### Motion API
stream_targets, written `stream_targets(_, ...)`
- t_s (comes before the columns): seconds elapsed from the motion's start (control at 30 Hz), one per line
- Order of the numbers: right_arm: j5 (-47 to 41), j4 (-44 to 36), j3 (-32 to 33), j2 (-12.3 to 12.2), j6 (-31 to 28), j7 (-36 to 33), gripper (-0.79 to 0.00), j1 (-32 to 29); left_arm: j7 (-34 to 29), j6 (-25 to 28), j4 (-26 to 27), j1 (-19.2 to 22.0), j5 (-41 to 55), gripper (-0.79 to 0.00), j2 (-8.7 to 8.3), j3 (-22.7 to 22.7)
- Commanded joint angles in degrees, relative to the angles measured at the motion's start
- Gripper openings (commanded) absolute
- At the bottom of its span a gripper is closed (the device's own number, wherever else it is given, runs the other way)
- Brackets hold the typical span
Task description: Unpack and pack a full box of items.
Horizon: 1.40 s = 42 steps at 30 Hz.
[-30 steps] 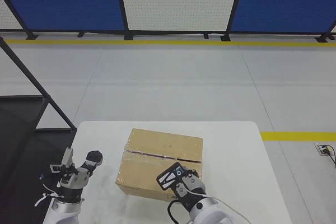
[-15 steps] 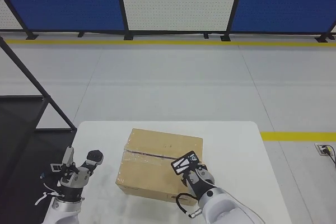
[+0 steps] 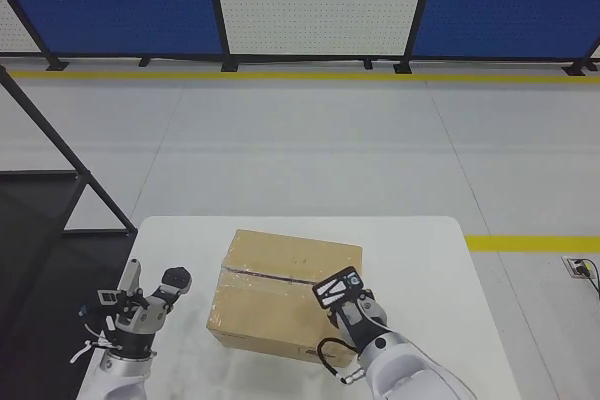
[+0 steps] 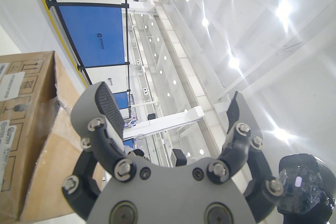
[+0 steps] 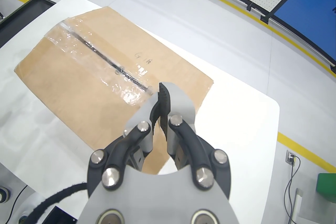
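Observation:
A closed cardboard box (image 3: 280, 290) sits in the middle of the white table (image 3: 410, 250), its top flaps sealed with clear tape along the centre seam (image 5: 105, 57). My right gripper (image 5: 160, 96) hovers shut over the box's right end, right at the end of the taped seam, with nothing held between its fingers; the top view shows the right gripper (image 3: 340, 288) above that box edge. My left gripper (image 4: 168, 101) stands open and empty, pointing upward beside the box's left side (image 4: 29, 109); the left gripper (image 3: 150, 285) is at the table's left edge.
A black metal rack (image 3: 30, 200) stands left of the table. Blue and white partition panels (image 3: 310, 25) line the far floor behind a yellow line. A cable and wall socket (image 5: 291, 156) lie on the floor to the right.
My right gripper has moved rightward and a little farther along the box top, toward the box's right end. The left arm has shifted only slightly.

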<state>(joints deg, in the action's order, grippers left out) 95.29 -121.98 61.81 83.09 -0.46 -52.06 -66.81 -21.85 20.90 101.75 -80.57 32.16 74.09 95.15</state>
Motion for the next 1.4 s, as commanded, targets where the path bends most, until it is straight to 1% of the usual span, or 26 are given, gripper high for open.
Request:
stream_targets(0.0, -0.25, 0.67, 0.43, 0.06, -0.37, -0.81, -0.785, 0.58, -0.02, 0.09, 0.00, -0.13, 0.01, 0.000, -0.01, 0.05)
stream_targets(0.3, -1.39, 2.62, 2.24, 0.39, 0.44, -5.69, -0.785, 2.33, -0.07, 0.36, -0.04, -0.53, 0.68, 0.000, -0.08, 0.73)
stream_targets(0.6, -2.13, 2.06, 4.45, 0.37, 1.07, -9.03, -0.785, 0.42, -0.21, 0.13, -0.38, -0.09, 0.58, 0.000, -0.11, 0.51)
stream_targets(0.87, -2.98, 2.99, 5.59, 0.44, 1.56, -9.57, -0.785, -0.17, -0.24, -0.01, -0.65, 0.22, 0.45, 0.000, -0.13, 0.24)
stream_targets(1.0, -1.84, 3.73, 5.69, 0.55, 3.07, -9.83, -0.785, -0.02, -0.18, 0.07, -0.64, 0.18, 0.35, 0.000, -0.13, 0.22)
stream_targets(1.03, -1.77, 3.89, 5.64, 0.58, 3.19, -9.91, -0.763, 0.06, -0.15, 0.12, -0.62, 0.15, 0.30, 0.000, -0.13, 0.20)
stream_targets(1.1, -1.79, 4.00, 5.71, 0.64, 3.43, -9.99, -0.582, 0.15, -0.08, 0.03, -0.58, 0.10, 0.19, 0.000, -0.14, 0.21)
stream_targets(1.13, -1.74, 3.98, 5.82, 0.66, 3.63, -10.06, -0.413, 0.11, -0.07, 0.01, -0.55, 0.08, 0.18, 0.000, -0.15, 0.21)
stream_targets(1.17, -1.77, 3.81, 5.96, 0.68, 3.88, -10.05, -0.102, 0.02, -0.05, 0.04, -0.53, 0.06, 0.14, 0.000, -0.15, 0.22)
stream_targets(1.2, -1.95, 3.52, 6.09, 0.70, 4.07, -9.90, 0.000, -0.17, -0.02, 0.08, -0.52, 0.04, 0.07, 0.000, -0.16, 0.23)
stream_targets(1.37, -1.59, 1.80, 6.48, 0.67, 4.29, -9.02, 0.000, -1.56, -0.09, 0.05, -0.51, 0.06, 0.08, 0.000, -0.16, 0.09)
